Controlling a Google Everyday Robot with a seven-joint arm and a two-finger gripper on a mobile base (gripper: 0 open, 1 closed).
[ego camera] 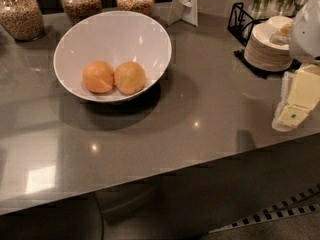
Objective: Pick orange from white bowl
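Orange (pixel 130 77) touching brighter fruit (pixel 98 77) in white bowl (pixel 150 31); we're risking grabbing wrong one; jaws hanging well apart near plates (pixel 267 46), fully open.

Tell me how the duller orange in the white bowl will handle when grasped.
The orange is round and sits on the white bowl's sloped floor, so it probably rolls if nudged. It touches the brighter fruit, which may shift. The gripper hangs far right of the bowl.
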